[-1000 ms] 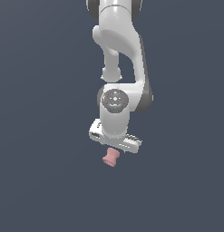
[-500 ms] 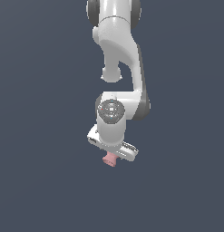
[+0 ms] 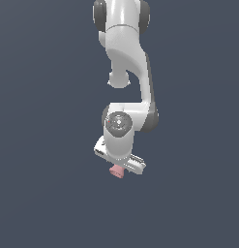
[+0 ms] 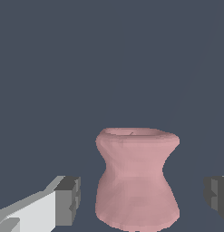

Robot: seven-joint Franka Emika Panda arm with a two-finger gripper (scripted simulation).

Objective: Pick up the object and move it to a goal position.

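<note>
Gripper (image 3: 120, 167) pointing down at end of white arm (image 3: 126, 72), over plain dark ground. Jaws apart: visible gaps on both sides between grey fingertips (image 4: 68, 200) and pink spool (image 4: 137, 179), no contact seen. Spool on its side, sitting between the fingers, just under the gripper body in exterior view.

Matte pink spool-shaped object (image 4: 137, 179), chalky like unglazed plastic or clay, no highlights, faintly faceted along the flared rims and waist. Glossy white moulded-plastic arm shell (image 3: 126, 58), smooth, soft sheen on curved links; darker grey joint caps (image 3: 118, 121), semi-gloss. Tool (image 3: 122, 167) body same glossy white; fingertips (image 4: 68, 200) matt dark grey, rubber-like pads, flat-shaded, with faint ridging on inner faces. Uniform matt slate-blue backdrop (image 3: 43, 145), textureless, no reflections.
</note>
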